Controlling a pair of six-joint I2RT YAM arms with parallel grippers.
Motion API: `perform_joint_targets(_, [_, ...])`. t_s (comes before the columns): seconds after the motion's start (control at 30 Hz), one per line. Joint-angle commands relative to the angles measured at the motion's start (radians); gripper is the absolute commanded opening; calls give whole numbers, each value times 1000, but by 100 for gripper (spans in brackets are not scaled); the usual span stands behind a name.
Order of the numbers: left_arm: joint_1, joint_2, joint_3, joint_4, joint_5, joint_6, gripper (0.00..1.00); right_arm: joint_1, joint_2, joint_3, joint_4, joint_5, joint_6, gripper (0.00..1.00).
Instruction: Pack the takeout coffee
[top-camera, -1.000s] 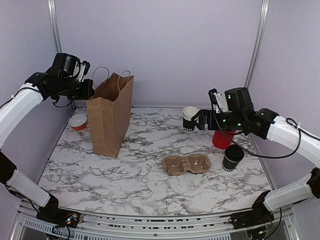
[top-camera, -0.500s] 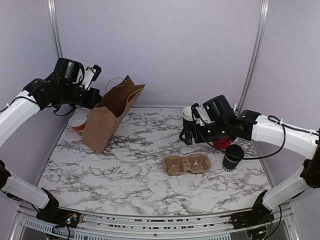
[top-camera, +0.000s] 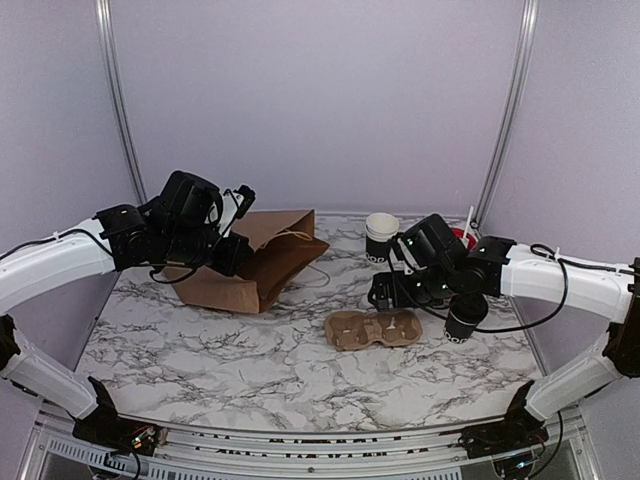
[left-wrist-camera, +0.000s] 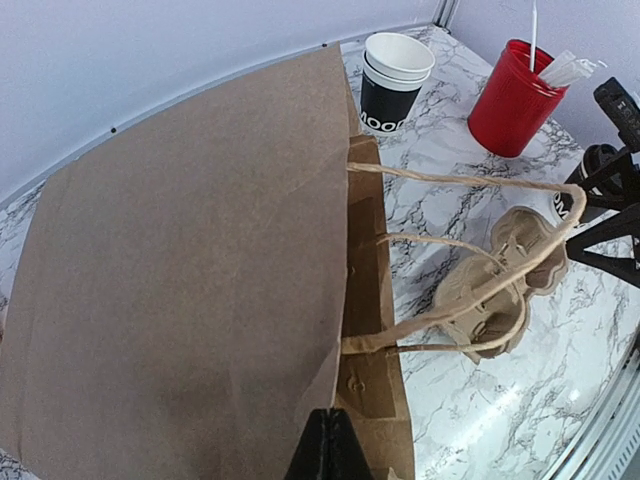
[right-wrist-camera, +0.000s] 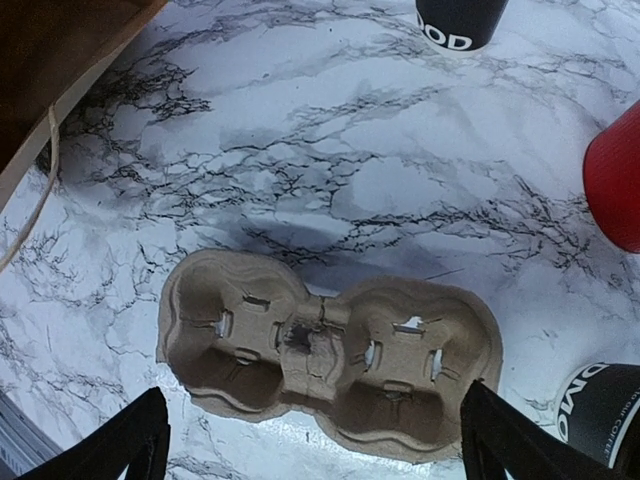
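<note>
**Left hand pinches the tipped bag; right hand spread above the cup carrier**

The left hand (left-wrist-camera: 322, 440) is clenched, its two fingers pressed together on the mouth edge of the brown paper bag (left-wrist-camera: 190, 270). In the top view this hand (top-camera: 235, 258) sits left of centre. The bag (top-camera: 262, 262) lies on its side on the marbled bench (top-camera: 250, 370), with its mouth toward the middle of the frame. Its twisted paper handles (left-wrist-camera: 470, 300) trail out over the bench. No print shows on the bag.

The right hand (right-wrist-camera: 320, 440) is released, its fingers spread wide at the lower left and lower right of the wrist view and grasping nothing. It hangs over the moulded pulp cup carrier (right-wrist-camera: 325, 350), which lies flat with both wells empty, just right of centre in the top view (top-camera: 373, 328).

The takeout coffee (top-camera: 466, 318) stands upright with its black lid on, just right of the carrier and under the right forearm. The wrist view catches its side at the lower right corner (right-wrist-camera: 600, 410). The white lettering there is cut by the frame edge; "MO" is legible, with a smaller line below that seems to read "COFFEE".

Farther back stands a nested stack of black cups (left-wrist-camera: 395, 80). Their white print is only partly readable as round letters, ending "OD" in the right wrist view (right-wrist-camera: 462, 20). The red cup (left-wrist-camera: 512, 95) beside the stack holds white sticks (left-wrist-camera: 565, 68).
</note>
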Motion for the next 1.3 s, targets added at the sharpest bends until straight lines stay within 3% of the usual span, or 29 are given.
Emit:
perform_joint_targets(0.0, [-2, -29, -45, 110, -34, -54, 0, 24, -10, -3, 2, 28, 44, 98])
perform_joint_targets(1.27, [-1, -33, -92, 183, -6, -102, 0, 73, 105, -48, 60, 38, 104, 92])
